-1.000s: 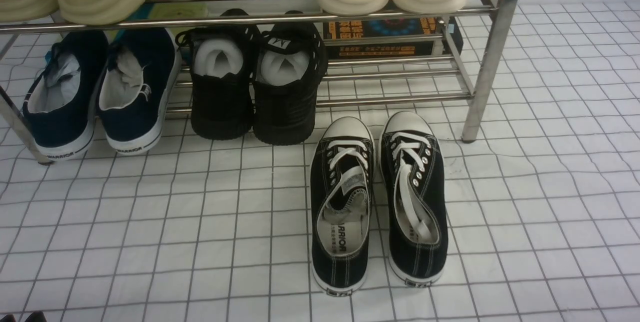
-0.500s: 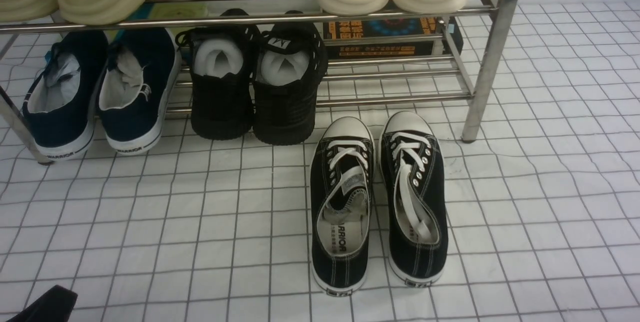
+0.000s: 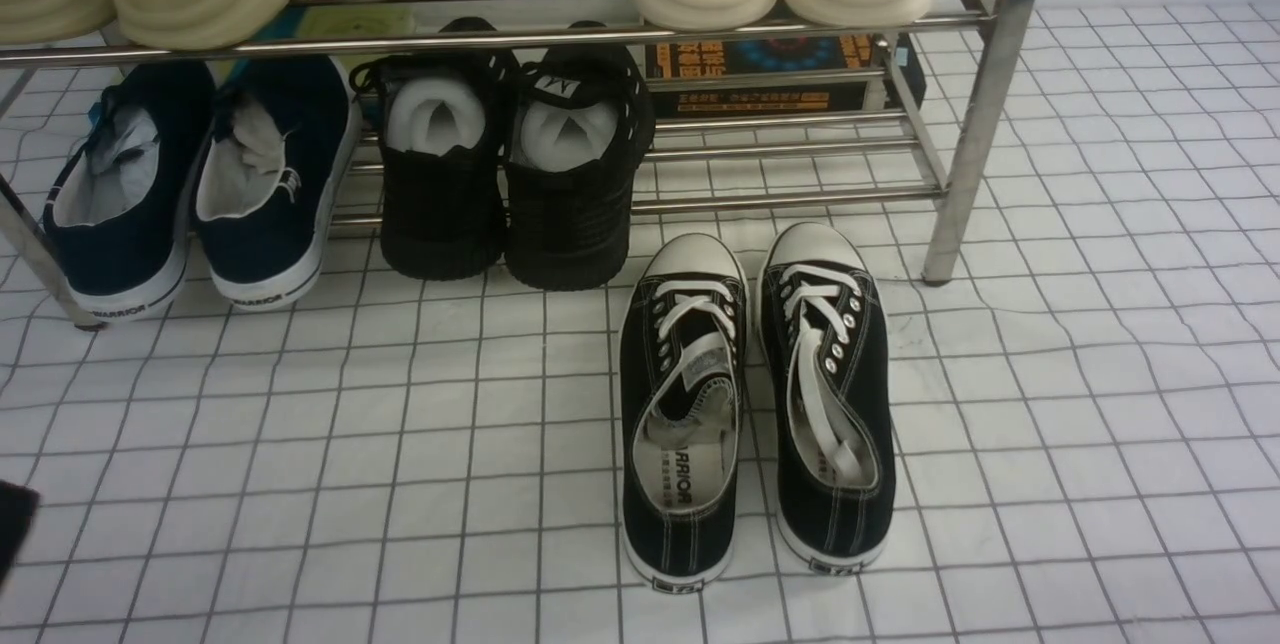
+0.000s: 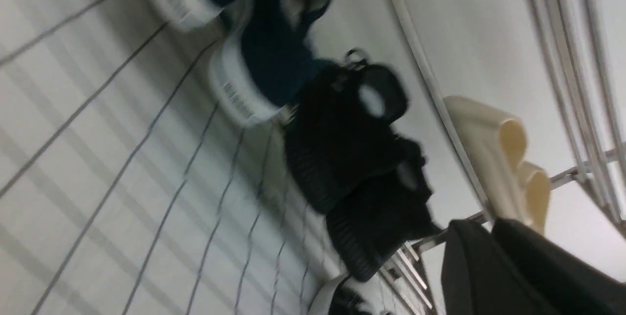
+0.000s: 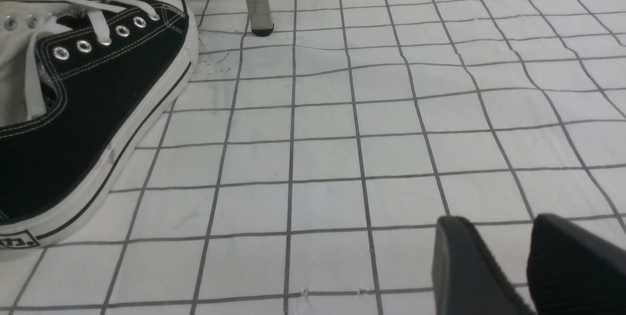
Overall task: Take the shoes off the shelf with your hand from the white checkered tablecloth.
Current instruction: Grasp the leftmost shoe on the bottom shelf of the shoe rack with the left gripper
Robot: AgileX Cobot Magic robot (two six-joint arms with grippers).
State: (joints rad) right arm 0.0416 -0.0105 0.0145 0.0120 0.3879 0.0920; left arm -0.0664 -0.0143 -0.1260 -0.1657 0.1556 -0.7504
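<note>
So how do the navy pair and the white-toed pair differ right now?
The navy pair sits tilted in the shelf; the white-toed pair lies flat on the cloth before it. The navy pair is paper-stuffed; the white-toed pair is unstuffed, laces loose. Both: white soles, heels toward the robot.

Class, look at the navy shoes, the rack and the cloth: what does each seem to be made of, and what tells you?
Navy shoes: probably canvas, matte uppers; smooth white soles look like rubber. Rack: metal, likely polished steel, since the tubes gleam. Cloth: thin woven or coated fabric, uncertain which; it wrinkles softly.
</note>
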